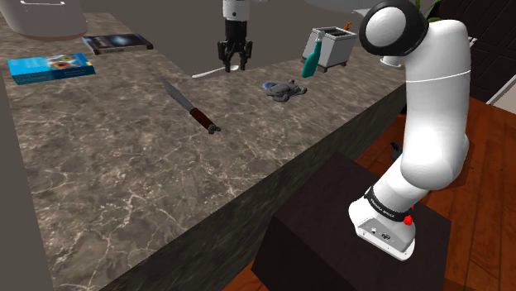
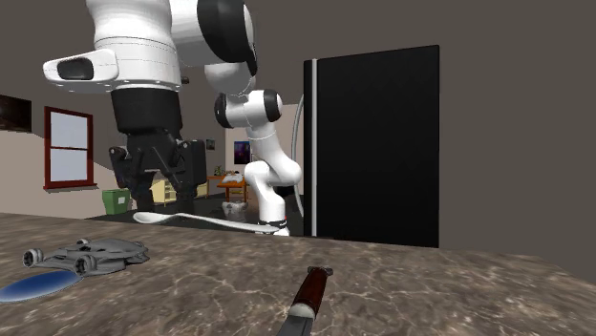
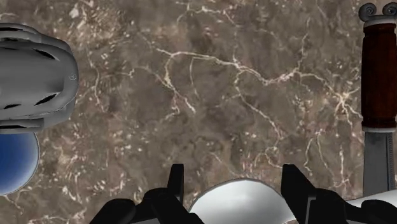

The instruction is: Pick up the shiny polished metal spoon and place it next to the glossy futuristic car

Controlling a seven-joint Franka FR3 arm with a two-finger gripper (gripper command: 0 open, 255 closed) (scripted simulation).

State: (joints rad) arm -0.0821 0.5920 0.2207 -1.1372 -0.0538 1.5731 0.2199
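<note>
1. Gripper [image 1: 235, 63]: hangs over the counter [image 1: 124, 182], pointing down. The fingers [image 3: 175, 186] are closed on the spoon [image 1: 207, 72]. They clasp it at or near the bowl, whose pale rounded end shows between them in the wrist view.
2. Spoon: clear of the stone and roughly level. Its long axis runs from the jaws toward the shoulder view's left, with the handle sticking out that way.
3. Car [image 1: 286, 88]: grey, flat on the counter, toward the shoulder view's right of the gripper. It is near but not beneath it. In the wrist view it lies out past one finger, with bare stone straight under the hand.
4. Judgement: pick done, placing not yet done. The next move calls for a short sideways shift toward the car, then a descent. The handle points away from the car, so the bowl end would land nearest it.
5. Blue disc [image 1: 269, 84]: flat, just beside the car on the side toward the shoulder view's left. I cannot tell whether the car rests on it. Risk: the spoon could come down on the disc.
6. Knife [image 1: 192, 107]: flat on the counter on the far side of the gripper from the car, apart from the drop area.
7. Container: grey box [image 1: 337, 48] at the counter's end beyond the car. I cannot make out what it holds. A teal object [image 1: 311, 60] leans against its outer side.
</note>
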